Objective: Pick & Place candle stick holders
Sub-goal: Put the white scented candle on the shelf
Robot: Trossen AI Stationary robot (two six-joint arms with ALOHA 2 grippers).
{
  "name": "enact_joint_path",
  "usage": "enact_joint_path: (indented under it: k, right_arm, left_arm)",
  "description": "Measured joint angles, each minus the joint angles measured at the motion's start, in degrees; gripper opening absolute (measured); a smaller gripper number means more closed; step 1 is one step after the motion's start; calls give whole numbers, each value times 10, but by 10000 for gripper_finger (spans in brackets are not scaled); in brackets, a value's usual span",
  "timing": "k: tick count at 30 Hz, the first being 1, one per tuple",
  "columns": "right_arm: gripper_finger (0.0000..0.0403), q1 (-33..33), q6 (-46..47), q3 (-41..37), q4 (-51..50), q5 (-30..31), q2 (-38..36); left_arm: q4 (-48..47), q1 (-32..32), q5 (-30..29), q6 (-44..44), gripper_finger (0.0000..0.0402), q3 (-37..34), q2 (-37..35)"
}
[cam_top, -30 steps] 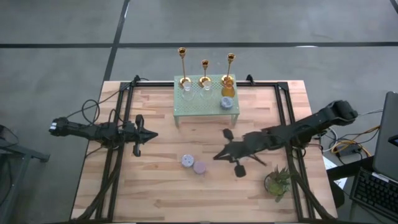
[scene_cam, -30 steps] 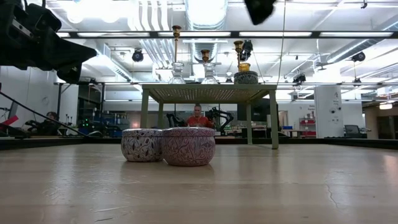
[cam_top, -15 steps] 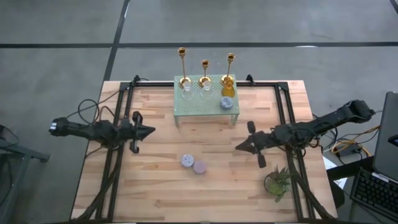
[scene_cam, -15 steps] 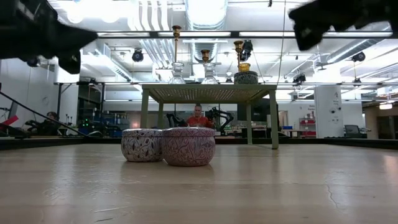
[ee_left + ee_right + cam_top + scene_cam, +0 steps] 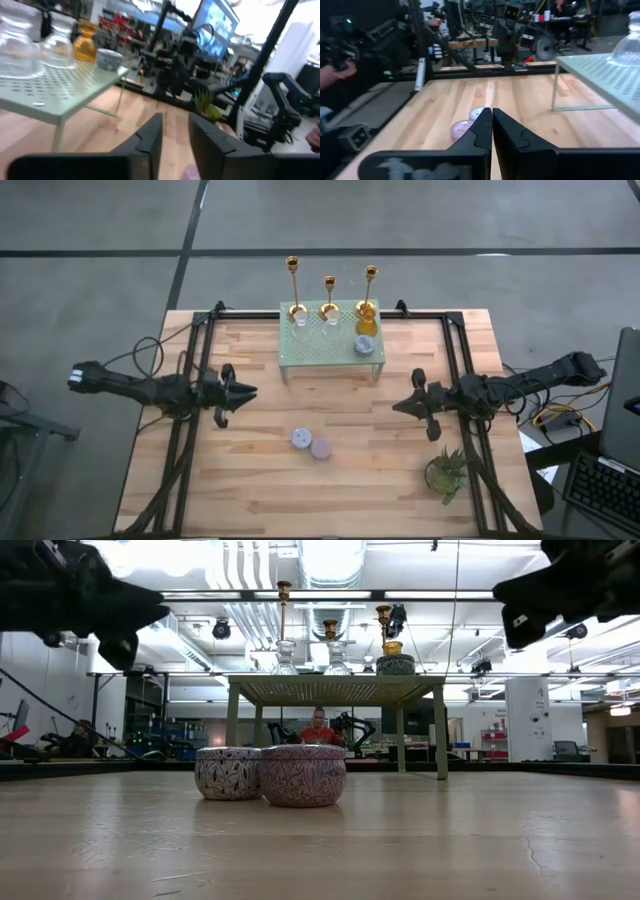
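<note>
At your table's centre, two small round patterned tins (image 5: 311, 444) sit touching. At twelve o'clock stands a pale green perforated metal stand (image 5: 330, 350); at five o'clock, a small green potted plant (image 5: 446, 471).

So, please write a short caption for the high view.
Three gold candle stick holders stand on a green shelf; both grippers, left and right, hover apart.

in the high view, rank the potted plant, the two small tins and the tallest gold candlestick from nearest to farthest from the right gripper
From the right gripper:
1. Potted plant, just in front of it toward the table's front right corner.
2. Two small tins, side by side at the table's middle front.
3. Tallest gold candlestick, at the back left of the green stand.
</note>
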Motion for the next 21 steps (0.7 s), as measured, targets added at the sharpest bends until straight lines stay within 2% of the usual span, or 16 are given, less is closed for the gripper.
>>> enact_joint_path:
  k: [4, 7, 12, 14, 16, 18, 21]
  right_arm:
    - [8, -19, 26, -7, 1, -55, -10]
    - [8, -28, 28, -9, 0, -58, -10]
    - [8, -40, 35, -9, 0, -58, -9]
    - [8, -42, 39, -9, 0, -58, -9]
    - [8, -42, 39, -9, 0, -59, -9]
    - [8, -42, 39, -10, 0, -59, -9]
    - [8, -42, 41, -13, 0, -59, -9]
  left_arm:
    - [20, -1, 23, -11, 156, 37, 90]
    - [23, -2, 31, 1, 207, 75, 162]
    - [18, -8, 90, 26, 294, 131, 274]
    - [12, -16, 94, 28, 323, 152, 314]
    - [23, -23, 94, 35, 349, 180, 352]
    - [-5, -29, 94, 49, 369, 202, 389]
    - [-27, -36, 92, 59, 384, 233, 436]
